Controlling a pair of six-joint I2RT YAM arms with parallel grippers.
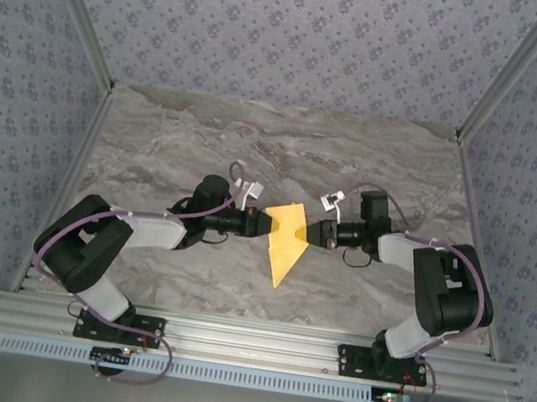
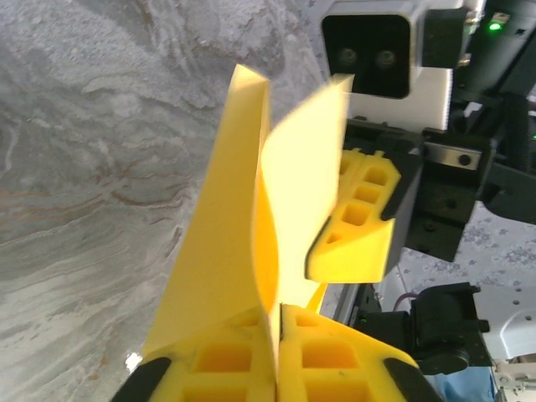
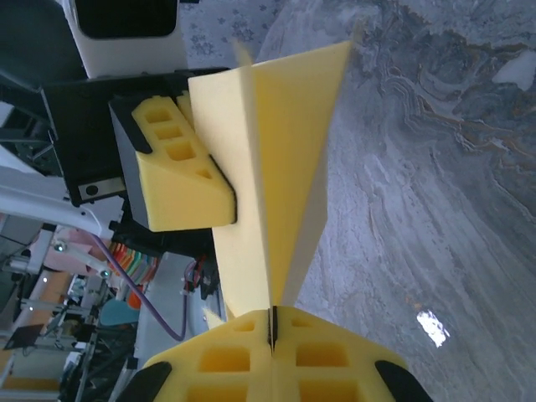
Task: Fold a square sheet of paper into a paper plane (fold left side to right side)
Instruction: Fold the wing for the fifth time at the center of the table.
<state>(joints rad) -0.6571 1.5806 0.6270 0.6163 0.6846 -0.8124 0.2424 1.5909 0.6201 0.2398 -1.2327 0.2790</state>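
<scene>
The yellow sheet of paper (image 1: pixel 286 242), folded to a pointed dart shape like a paper plane, hangs above the marble table between both grippers, its tip toward the near edge. My left gripper (image 1: pixel 264 224) is shut on its left edge, and my right gripper (image 1: pixel 308 232) is shut on its right edge. In the left wrist view the paper (image 2: pixel 222 218) rises from my closed left gripper (image 2: pixel 280 316), with a right finger (image 2: pixel 356 239) beyond it. In the right wrist view the paper (image 3: pixel 289 142) stands in my closed right gripper (image 3: pixel 272 325), with a left finger (image 3: pixel 180 180) pressed on its far side.
The marble tabletop (image 1: pixel 286 153) spreads behind and to both sides of the arms. Patterned walls close it in at the back and sides. A metal rail (image 1: pixel 248 340) with the arm bases runs along the near edge.
</scene>
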